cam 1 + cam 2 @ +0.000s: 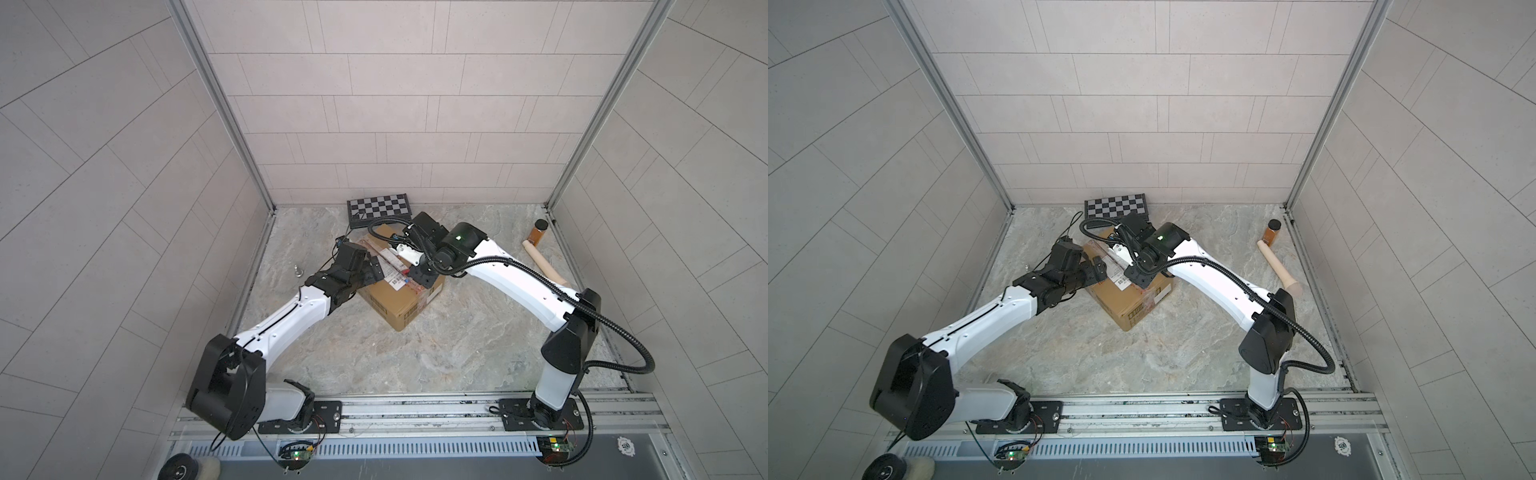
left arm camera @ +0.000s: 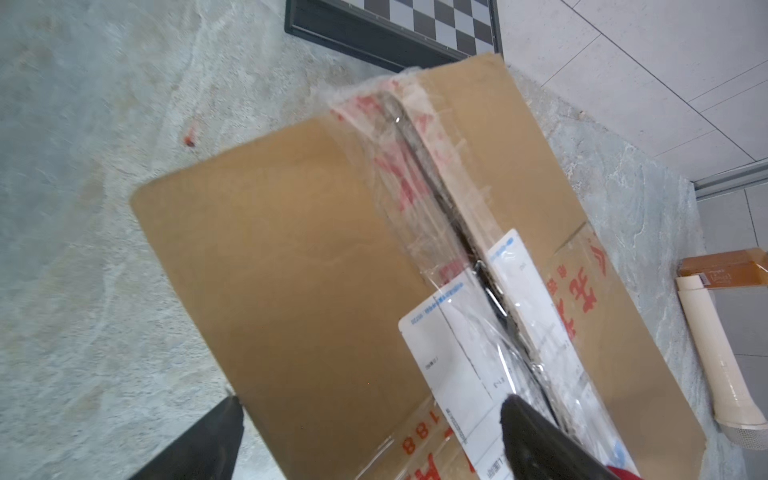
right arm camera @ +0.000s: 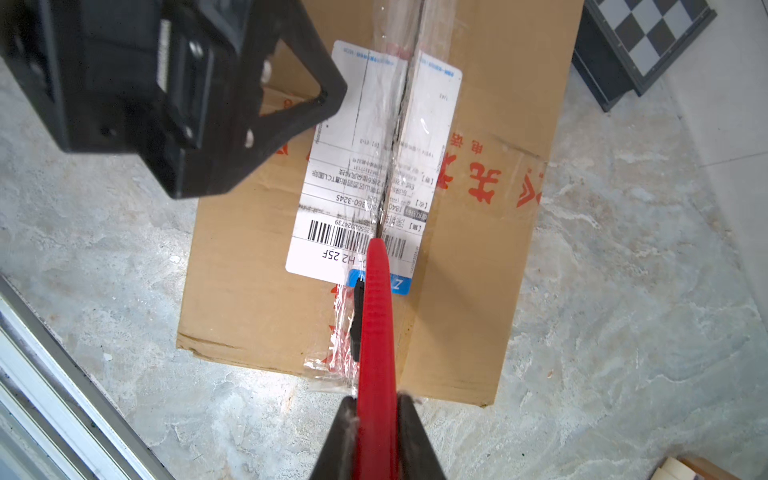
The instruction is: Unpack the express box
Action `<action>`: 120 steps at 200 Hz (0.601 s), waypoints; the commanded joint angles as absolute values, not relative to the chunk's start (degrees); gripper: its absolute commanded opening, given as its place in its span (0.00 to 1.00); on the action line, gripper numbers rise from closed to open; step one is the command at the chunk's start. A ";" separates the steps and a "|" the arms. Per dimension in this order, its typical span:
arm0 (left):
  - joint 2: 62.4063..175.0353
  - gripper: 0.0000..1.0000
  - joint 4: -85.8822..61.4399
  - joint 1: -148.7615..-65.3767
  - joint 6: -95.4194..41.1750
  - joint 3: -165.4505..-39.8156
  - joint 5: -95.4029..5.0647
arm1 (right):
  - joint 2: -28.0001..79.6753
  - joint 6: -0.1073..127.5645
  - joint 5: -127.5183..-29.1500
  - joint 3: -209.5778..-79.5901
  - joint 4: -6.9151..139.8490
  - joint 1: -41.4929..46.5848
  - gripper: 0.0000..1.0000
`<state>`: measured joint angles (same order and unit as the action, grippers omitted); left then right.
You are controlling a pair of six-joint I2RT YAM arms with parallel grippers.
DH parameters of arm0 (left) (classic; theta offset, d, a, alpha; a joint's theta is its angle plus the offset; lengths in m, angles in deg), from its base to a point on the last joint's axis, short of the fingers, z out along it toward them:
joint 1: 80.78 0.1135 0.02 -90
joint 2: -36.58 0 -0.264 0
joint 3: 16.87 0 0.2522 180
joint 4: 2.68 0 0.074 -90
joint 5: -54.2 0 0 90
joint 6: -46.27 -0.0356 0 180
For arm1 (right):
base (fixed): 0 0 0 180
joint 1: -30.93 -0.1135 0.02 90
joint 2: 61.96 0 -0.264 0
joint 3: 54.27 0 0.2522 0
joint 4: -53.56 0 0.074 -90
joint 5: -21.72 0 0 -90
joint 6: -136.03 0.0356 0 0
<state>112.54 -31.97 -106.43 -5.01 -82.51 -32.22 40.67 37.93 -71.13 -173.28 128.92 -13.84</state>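
The express box (image 1: 395, 301) (image 1: 1121, 305), a brown carton with a white label (image 3: 374, 166), clear tape and red characters, lies at the back middle of the floor. My left gripper (image 2: 370, 399) is open over the box's left flap. One of its fingers (image 2: 208, 436) is off the carton's edge, the other over the label near the seam. My right gripper (image 3: 376, 401) is shut on a red utility knife (image 3: 376, 324). The knife's tip sits on the taped centre seam at the barcode. Beyond it the seam shows a dark slit. In both top views the two grippers (image 1: 374, 272) (image 1: 417, 276) meet over the box top.
A black-and-white checkered board case (image 1: 380, 210) lies just behind the box by the back wall. An amber jar (image 1: 538, 232) and a beige microphone are at the right wall. A small metal piece (image 1: 297, 271) lies by the left wall.
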 commanded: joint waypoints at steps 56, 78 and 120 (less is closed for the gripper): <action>120.80 0.99 -43.82 -105.86 -13.34 -91.01 -22.66 | 39.99 33.30 -69.59 -172.03 134.75 -17.56 0.00; 123.64 0.99 -46.51 -105.83 -11.92 -91.54 -19.55 | 39.94 36.52 -65.06 -173.38 136.75 -18.54 0.00; 125.53 0.99 -48.34 -105.77 -10.23 -90.19 -16.21 | 38.19 40.94 -60.30 -173.36 139.73 -18.92 0.00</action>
<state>122.46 -41.22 -106.43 -11.39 -92.11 -19.61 40.47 38.72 -63.66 -173.28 129.64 -18.59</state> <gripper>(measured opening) 0.990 0.171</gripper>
